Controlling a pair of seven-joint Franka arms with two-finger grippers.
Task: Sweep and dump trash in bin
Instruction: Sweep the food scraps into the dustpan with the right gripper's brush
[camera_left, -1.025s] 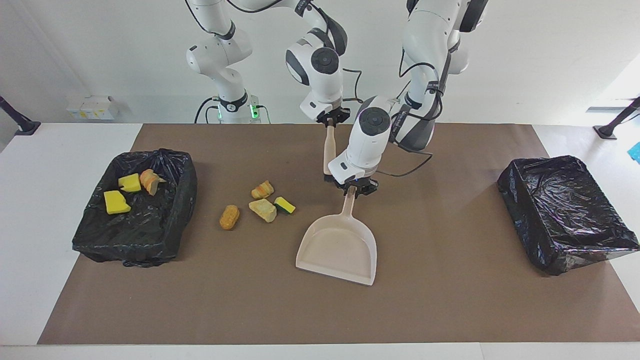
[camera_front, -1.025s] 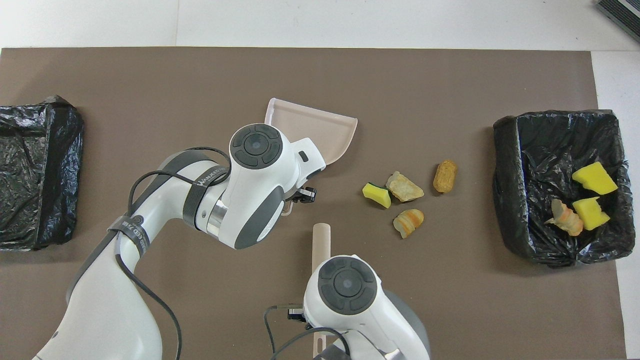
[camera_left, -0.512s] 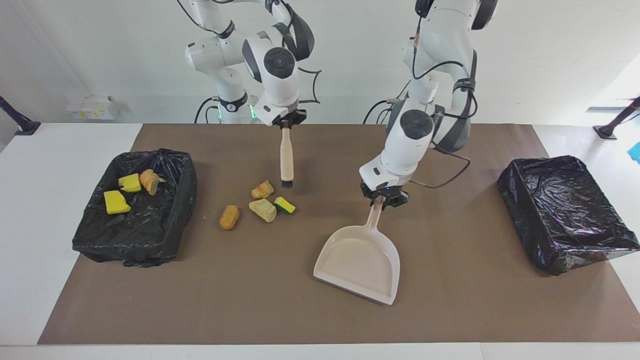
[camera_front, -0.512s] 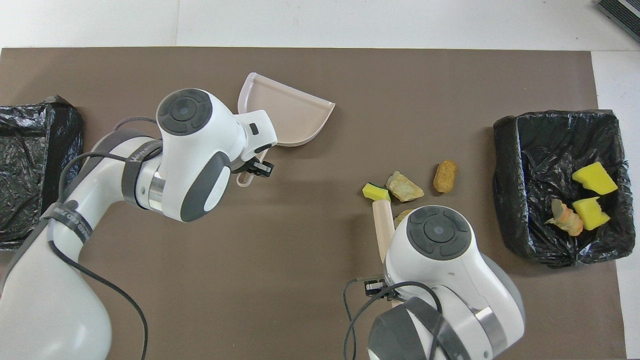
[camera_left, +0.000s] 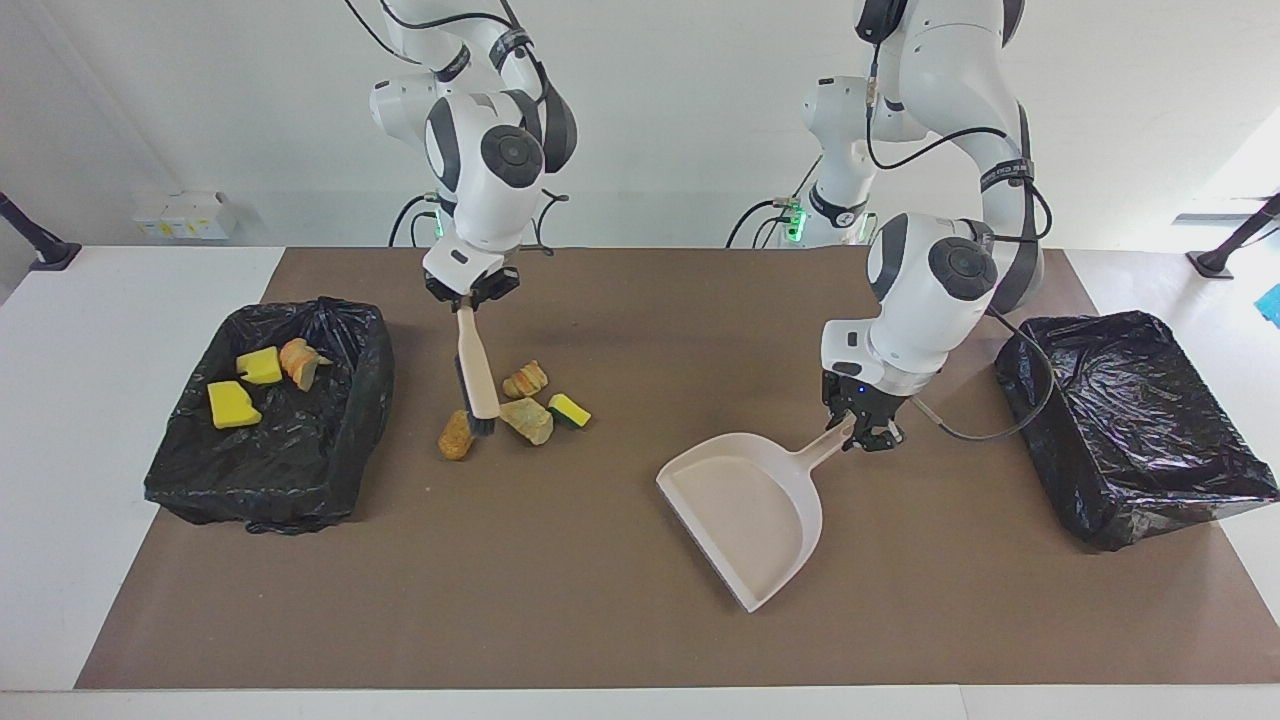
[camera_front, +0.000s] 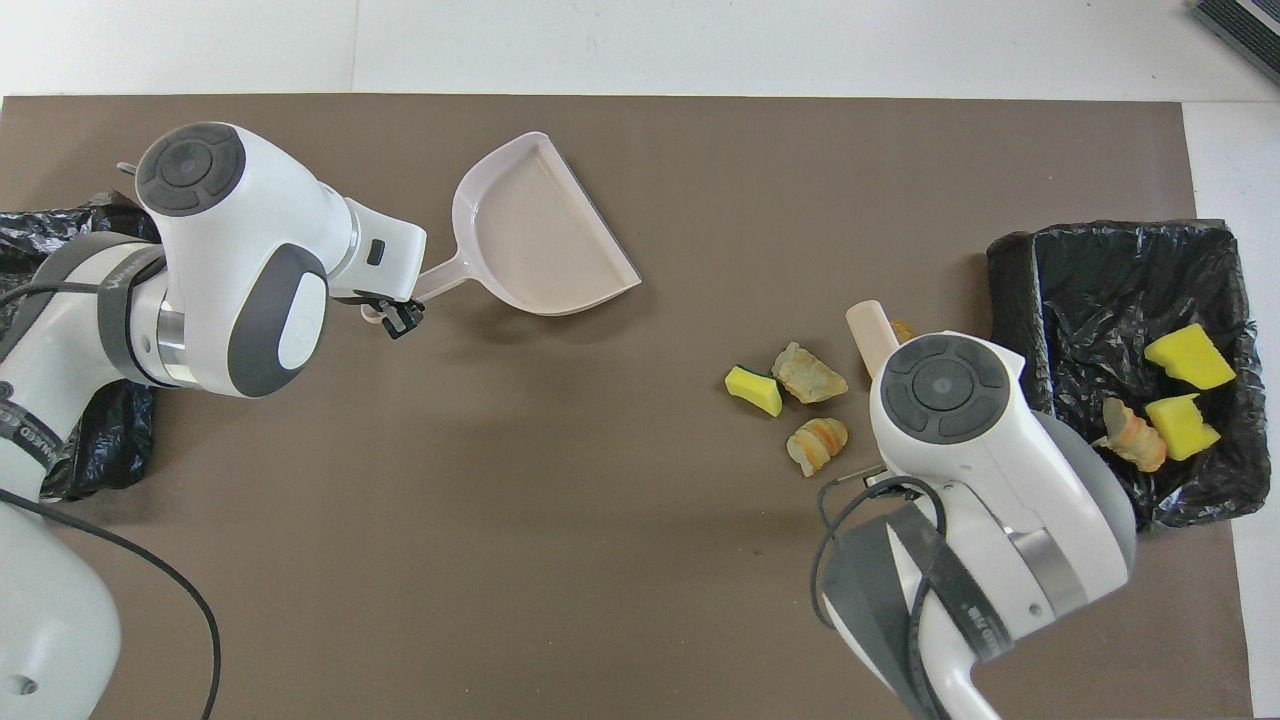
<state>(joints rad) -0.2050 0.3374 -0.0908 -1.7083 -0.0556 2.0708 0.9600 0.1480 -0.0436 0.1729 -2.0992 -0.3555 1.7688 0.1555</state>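
The right tool (camera_left: 470, 298), closed on the wooden-handled brush (camera_left: 476, 375), has the bristles at the orange-brown lump (camera_left: 455, 437) at centre-left of the facing view. The left tool (camera_left: 866, 432) grips the beige plastic dustpan (camera_left: 745, 505), lower centre-right, well apart: swept scraps (camera_left: 528, 420) may scatter on the counter (camera_left: 560, 620) and miss it

A white table (camera_left: 60, 420) under a brown mat (camera_left: 600, 620) — plain white wall (camera_left: 200, 100), evenly lit.
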